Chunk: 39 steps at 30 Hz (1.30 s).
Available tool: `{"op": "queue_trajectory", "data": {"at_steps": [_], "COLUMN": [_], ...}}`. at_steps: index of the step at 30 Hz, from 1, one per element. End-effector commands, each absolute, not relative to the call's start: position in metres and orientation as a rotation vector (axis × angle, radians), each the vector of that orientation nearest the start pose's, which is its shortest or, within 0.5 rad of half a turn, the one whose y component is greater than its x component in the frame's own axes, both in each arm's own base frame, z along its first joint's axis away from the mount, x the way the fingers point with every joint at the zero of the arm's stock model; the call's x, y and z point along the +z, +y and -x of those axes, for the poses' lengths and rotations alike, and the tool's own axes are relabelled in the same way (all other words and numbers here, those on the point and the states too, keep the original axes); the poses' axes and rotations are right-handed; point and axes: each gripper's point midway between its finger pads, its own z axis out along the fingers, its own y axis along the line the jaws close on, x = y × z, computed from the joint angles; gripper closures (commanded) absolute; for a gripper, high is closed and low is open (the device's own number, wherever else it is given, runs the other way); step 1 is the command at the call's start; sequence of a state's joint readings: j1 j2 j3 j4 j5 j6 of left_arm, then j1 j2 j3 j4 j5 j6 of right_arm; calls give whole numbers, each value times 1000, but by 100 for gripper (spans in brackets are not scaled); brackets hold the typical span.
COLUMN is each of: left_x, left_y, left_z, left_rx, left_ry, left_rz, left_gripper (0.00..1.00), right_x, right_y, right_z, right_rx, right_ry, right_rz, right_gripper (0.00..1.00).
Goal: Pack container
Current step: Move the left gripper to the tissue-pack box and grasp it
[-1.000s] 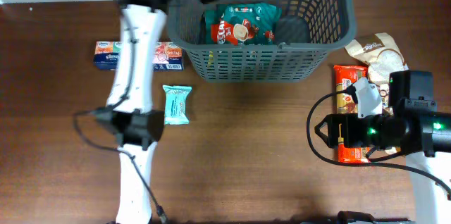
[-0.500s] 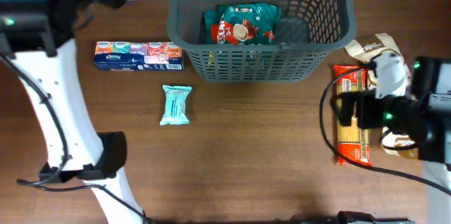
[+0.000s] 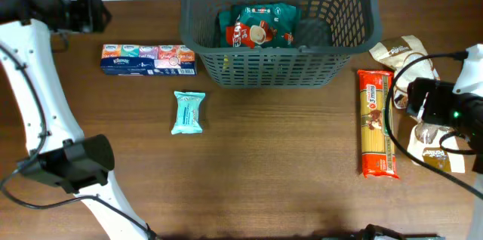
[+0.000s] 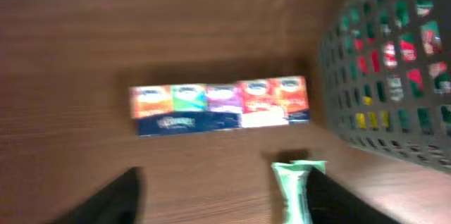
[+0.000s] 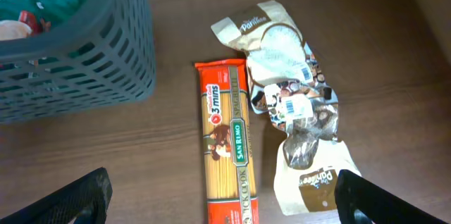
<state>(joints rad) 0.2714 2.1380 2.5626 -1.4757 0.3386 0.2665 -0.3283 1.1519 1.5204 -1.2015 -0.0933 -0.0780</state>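
Observation:
The container (image 3: 279,70), a dark grey lattice basket, stands at the back centre and holds a green and red packet (image 3: 256,27). It also shows in the left wrist view (image 4: 380,76) and the right wrist view (image 5: 77,62). My left gripper (image 3: 79,13) is open and empty, high above the tissue pack (image 4: 220,104) and a teal packet (image 4: 292,189). My right gripper (image 3: 426,103) is open and empty above an orange spaghetti pack (image 5: 229,153) and a brown and white bag (image 5: 296,118).
The tissue pack (image 3: 149,59) lies left of the basket, with the teal packet (image 3: 188,112) in front of it. The spaghetti pack (image 3: 376,123) and the bag (image 3: 411,55) lie right of the basket. The left arm's base (image 3: 72,166) stands at the front left.
My left arm swung from over the basket out to the far left. My right arm moved right and up, uncovering the spaghetti pack.

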Motion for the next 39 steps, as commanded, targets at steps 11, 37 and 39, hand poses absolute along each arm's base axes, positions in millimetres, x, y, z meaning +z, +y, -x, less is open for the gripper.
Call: {"op": "queue_trajectory", "data": {"at_steps": [11,37,39], "left_x": [196,49,40], "left_y": [82,32,31], "left_z": [-500,-517,-520], "left_rx": [-253,-3,-9], "left_ry": [2431,2288,2295], "left_rz": [1232,1741,1744], "left_gripper": [13,1,1], "right_x": [299,270,267], "right_y": [-80,-69,-67], "right_z": [-281,-265,-261], "right_rx": [-46,42,48], "right_ry": [2471,2640,2660], "right_rz": [-300,-321,-326], "right_gripper": [1,1,1]}}
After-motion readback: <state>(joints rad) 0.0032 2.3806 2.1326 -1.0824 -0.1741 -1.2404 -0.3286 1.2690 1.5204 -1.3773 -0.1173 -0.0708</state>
